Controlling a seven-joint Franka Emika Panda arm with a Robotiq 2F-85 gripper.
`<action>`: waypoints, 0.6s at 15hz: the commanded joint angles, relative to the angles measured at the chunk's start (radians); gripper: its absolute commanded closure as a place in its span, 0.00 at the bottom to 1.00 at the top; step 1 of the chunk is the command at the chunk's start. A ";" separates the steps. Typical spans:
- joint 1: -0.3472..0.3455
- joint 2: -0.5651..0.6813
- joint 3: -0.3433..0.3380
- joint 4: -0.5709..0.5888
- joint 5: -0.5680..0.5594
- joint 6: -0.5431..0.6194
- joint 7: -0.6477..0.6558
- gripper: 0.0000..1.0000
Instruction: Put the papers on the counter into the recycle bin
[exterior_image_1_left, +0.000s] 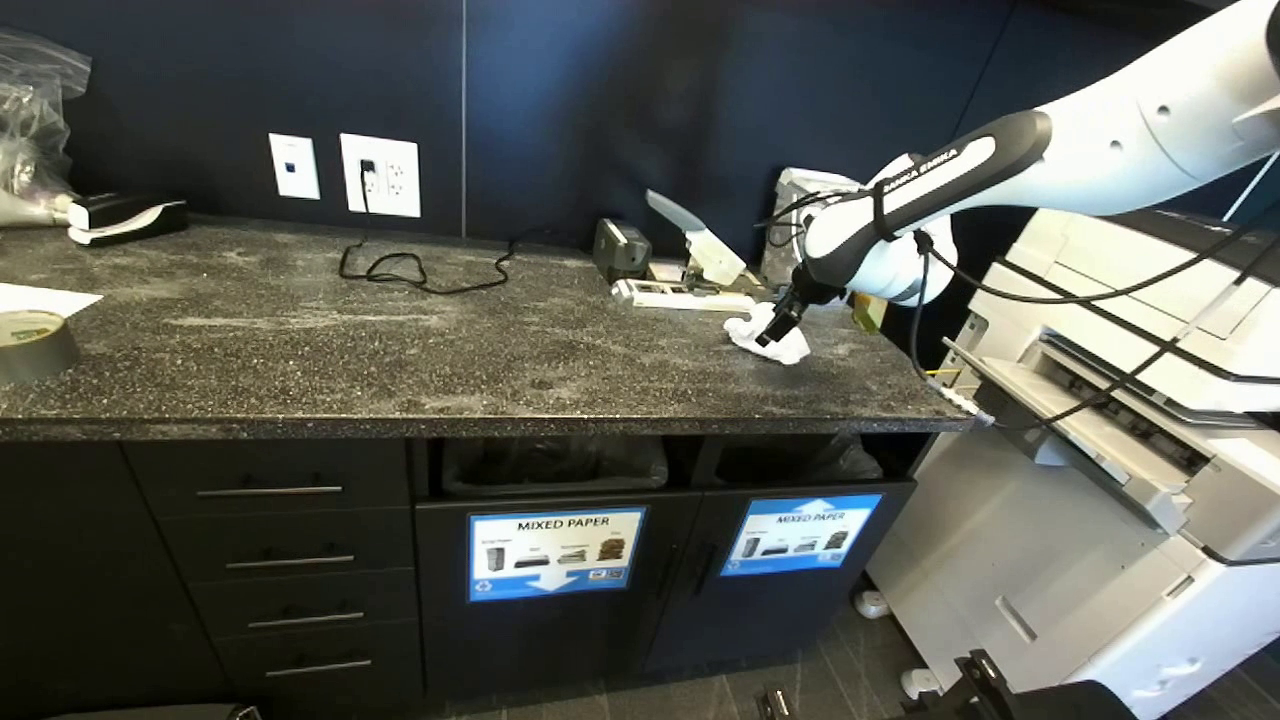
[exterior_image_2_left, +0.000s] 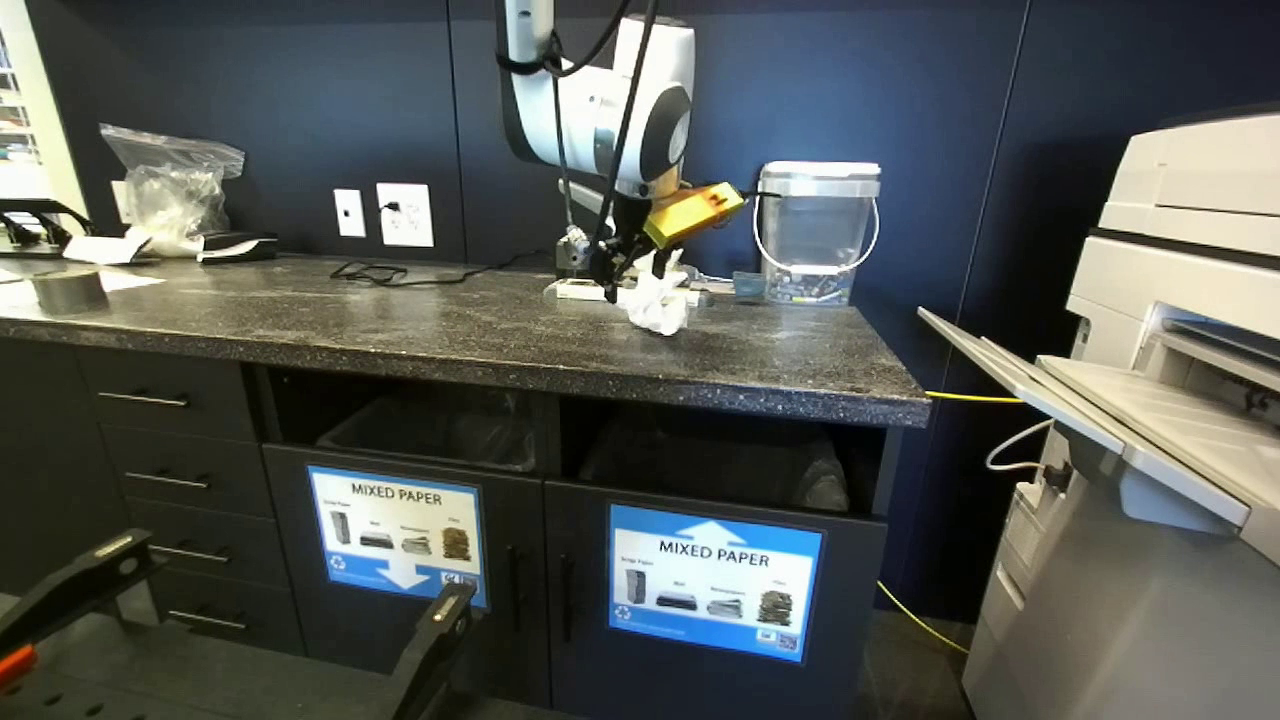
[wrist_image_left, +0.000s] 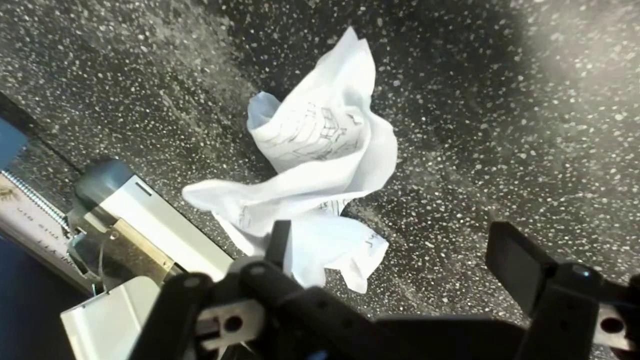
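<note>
Black gripper (wrist_image_left: 392, 245) standing wide over crumpled white paper (wrist_image_left: 310, 185)

Nearest the camera in the wrist view, my gripper's two fingers (wrist_image_left: 517, 265) are standing well apart, with bare counter (wrist_image_left: 445, 170) and part of the paper showing between their tips. One finger is overlapping the paper's lower edge in this view; from my distant seat I am not managing to tell whether the two are touching. The paper itself is lying in loose folds on the dark speckled surface, and black line marks are showing on several of them.

In both exterior views I am seeing the paper resting near the counter's end, the one facing a large pale printer (exterior_image_1_left: 1070, 560), with the white arm (exterior_image_1_left: 1110, 150) reaching in from above and the gripper pointing down at it. A pale hinged device (exterior_image_1_left: 690, 299) is lying just behind the paper; in an exterior view a clear lidded bucket (exterior_image_2_left: 820, 225) is standing near the dark back wall (exterior_image_2_left: 880, 90).

Beneath that same end, the recycle bin (exterior_image_2_left: 700, 450) is showing as a dark slot in the black cabinet front (exterior_image_1_left: 520, 650), its bluer sign (exterior_image_2_left: 715, 580) reading MIXED PAPER under an upward arrow. A like slot (exterior_image_2_left: 420, 420) is sitting beside it, above a whiter sign (exterior_image_2_left: 398, 530). Toward the opposite end, a roll of grey tape and a flat white sheet (exterior_image_1_left: 45, 298) are lying close together, and a black cord (exterior_image_1_left: 430, 288) is trailing from a wall outlet (exterior_image_1_left: 390, 180) onto the counter.
</note>
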 joint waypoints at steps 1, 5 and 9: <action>0.099 0.055 -0.081 0.133 0.060 -0.045 -0.069 0.00; 0.151 0.059 -0.133 0.182 0.086 -0.067 -0.093 0.00; 0.194 0.030 -0.192 0.206 0.094 -0.154 -0.094 0.00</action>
